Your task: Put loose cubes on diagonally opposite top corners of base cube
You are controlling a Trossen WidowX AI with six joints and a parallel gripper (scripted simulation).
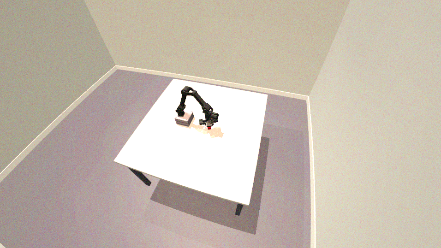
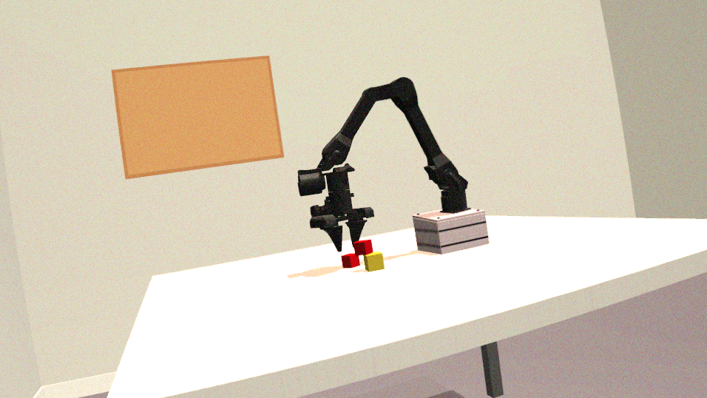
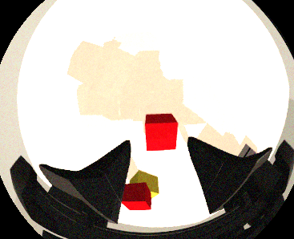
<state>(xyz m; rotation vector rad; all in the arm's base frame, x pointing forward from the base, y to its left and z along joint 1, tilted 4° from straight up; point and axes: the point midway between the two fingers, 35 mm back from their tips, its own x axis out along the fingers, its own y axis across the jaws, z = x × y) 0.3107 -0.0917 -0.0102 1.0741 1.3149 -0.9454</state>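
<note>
A yellow base cube (image 2: 374, 261) (image 3: 146, 180) stands on the white table (image 2: 313, 320) (image 1: 195, 161). One red cube (image 2: 363, 245) (image 3: 135, 196) rests on its top, over one corner. A second red cube (image 2: 350, 260) (image 3: 160, 131) (image 1: 209, 127) lies on the table just left of the yellow cube. My gripper (image 2: 347, 243) (image 3: 159, 142) (image 1: 209, 124) is open and empty. It points down, low over the table, with the second red cube in line between its fingertips and a little below them.
The arm's grey mounting block (image 2: 450, 231) (image 1: 184, 119) stands on the table to the right of the cubes. A pale tan patch (image 3: 121, 89) marks the table around the cubes. An orange panel (image 2: 197, 115) hangs on the wall behind.
</note>
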